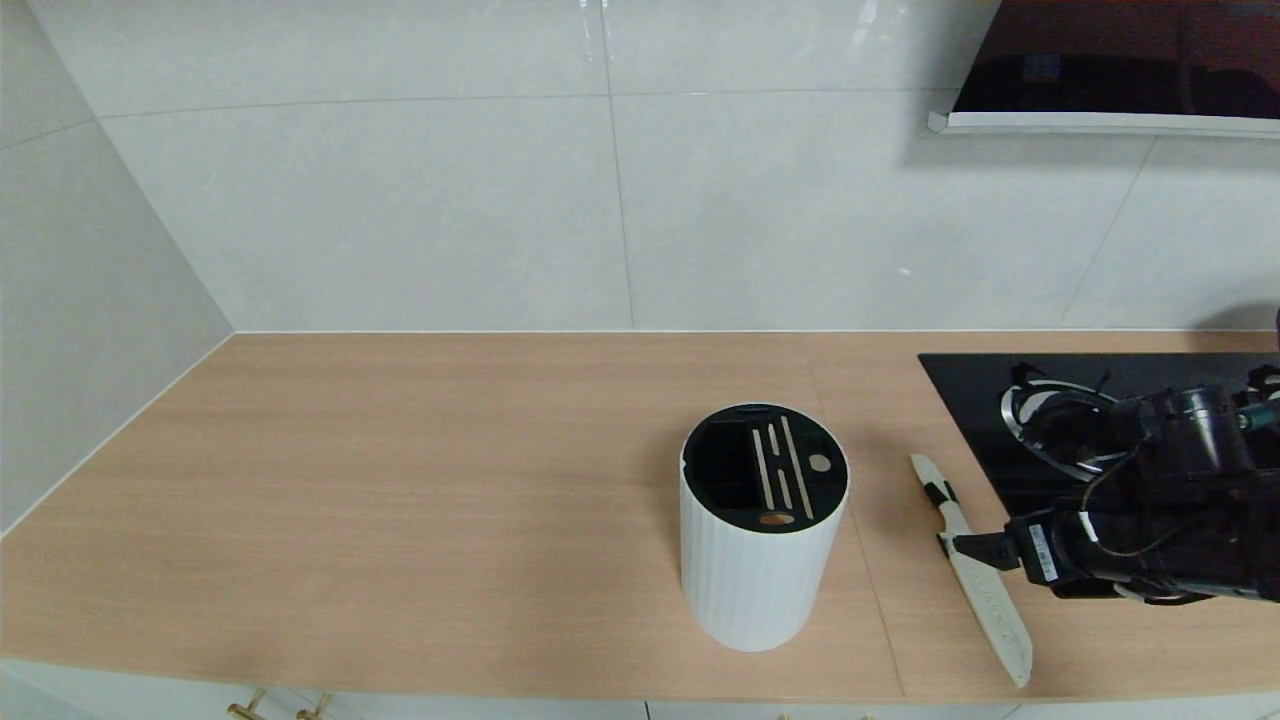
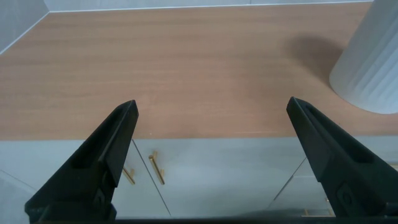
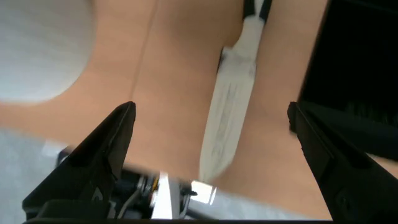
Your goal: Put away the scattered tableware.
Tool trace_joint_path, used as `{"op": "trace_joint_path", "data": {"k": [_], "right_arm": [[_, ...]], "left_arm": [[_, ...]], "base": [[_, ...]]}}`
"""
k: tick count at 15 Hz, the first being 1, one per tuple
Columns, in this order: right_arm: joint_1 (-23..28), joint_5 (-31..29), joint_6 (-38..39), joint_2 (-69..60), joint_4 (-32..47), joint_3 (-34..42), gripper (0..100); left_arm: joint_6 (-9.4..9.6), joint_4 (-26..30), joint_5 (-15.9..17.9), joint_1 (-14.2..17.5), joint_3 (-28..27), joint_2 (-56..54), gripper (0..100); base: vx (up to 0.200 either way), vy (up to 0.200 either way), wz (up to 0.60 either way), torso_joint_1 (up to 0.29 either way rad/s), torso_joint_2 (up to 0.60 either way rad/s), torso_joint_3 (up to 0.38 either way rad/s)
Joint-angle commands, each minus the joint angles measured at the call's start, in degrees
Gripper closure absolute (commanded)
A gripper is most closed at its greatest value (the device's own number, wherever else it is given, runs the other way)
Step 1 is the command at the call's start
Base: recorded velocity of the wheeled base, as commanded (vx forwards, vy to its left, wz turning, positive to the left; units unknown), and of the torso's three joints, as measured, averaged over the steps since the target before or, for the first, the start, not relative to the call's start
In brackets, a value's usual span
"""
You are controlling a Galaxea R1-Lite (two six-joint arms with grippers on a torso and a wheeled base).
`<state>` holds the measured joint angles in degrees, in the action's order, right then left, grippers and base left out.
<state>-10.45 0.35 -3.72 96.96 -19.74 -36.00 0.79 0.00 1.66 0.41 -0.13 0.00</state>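
A white knife lies flat on the wooden counter near its front edge, between the hob and the holder. The white ribbed cylindrical holder stands upright to its left, its black top showing slots and a larger compartment. My right gripper hovers just over the knife's middle. In the right wrist view it is open, with the knife running between the two fingers and not gripped. My left gripper is open and empty in front of the counter, with the holder off to one side.
A black gas hob with a metal burner ring lies right of the knife. A range hood hangs above it. Tiled walls close the back and left. Cabinet handles show below the counter edge.
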Motion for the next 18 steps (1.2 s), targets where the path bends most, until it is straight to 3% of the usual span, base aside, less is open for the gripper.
{"op": "trace_joint_path", "data": {"k": [1,7,18], "right_arm": [[-0.1,-3.0,-0.1,10.2,-5.9,-0.1,0],[-0.1,-4.1,0.2,21.4,-21.1,-0.2,0],[1.6,-4.5,2.8,23.5,-23.5,-1.1,0]], "left_arm": [[0.00,0.0,0.0,0.0,0.0,0.1,0],[-0.09,0.0,0.0,0.0,0.0,0.1,0],[-0.09,0.0,0.0,0.0,0.0,0.1,0]], "base": [[0.000,0.000,0.00,0.000,0.00,0.000],[0.000,0.000,0.00,0.000,0.00,0.000],[0.000,0.000,0.00,0.000,0.00,0.000]]}}
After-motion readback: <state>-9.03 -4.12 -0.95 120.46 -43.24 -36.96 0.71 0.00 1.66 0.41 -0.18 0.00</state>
